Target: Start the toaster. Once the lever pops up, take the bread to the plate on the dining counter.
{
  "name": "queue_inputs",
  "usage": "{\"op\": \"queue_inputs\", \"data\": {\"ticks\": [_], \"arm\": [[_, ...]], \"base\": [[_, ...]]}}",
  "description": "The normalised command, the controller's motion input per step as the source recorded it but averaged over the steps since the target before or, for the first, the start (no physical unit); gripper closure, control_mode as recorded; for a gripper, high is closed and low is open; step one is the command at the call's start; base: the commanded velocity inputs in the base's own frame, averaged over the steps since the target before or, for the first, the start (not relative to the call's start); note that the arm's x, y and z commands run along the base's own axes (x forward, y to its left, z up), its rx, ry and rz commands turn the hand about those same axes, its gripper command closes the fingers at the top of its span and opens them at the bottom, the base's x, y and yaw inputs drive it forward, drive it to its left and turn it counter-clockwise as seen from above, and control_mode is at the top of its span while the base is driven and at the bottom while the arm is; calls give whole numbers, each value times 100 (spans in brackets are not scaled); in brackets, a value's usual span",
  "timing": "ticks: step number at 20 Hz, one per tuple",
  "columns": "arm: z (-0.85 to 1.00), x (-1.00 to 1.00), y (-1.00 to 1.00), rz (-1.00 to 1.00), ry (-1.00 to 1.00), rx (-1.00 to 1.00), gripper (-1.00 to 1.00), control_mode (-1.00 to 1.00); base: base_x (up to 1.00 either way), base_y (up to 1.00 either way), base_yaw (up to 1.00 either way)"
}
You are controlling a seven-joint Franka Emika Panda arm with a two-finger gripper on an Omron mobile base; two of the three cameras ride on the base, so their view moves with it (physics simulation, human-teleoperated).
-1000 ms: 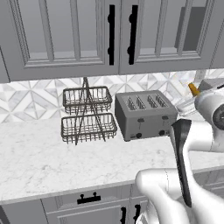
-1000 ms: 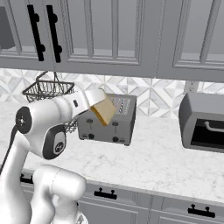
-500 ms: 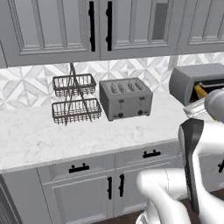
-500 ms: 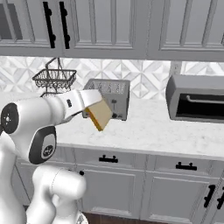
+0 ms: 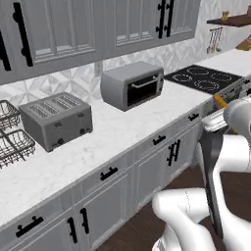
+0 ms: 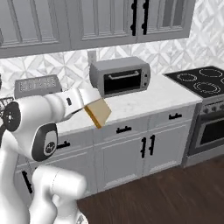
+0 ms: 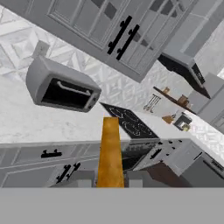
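hand [image 6: 94,114] clenched on flat tan bread [image 6: 99,112]; boxy grey metal toaster [image 5: 56,120], slots seemingly empty

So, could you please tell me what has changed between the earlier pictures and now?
The base has driven back and turned right: the toaster has slid to the left of both base views, and the toaster oven and stove have come in. The claw stays shut on the bread, carried away from the counter. Nothing was let go.
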Motion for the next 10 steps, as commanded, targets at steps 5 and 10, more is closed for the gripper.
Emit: {"op": "queue_inputs", "data": {"ticks": [5,10], "arm": [[0,0,0,0,0,0,100,100],[0,0,0,0,0,0,100,100]], "base": [[0,-14,-89],[0,-36,-83]]}}
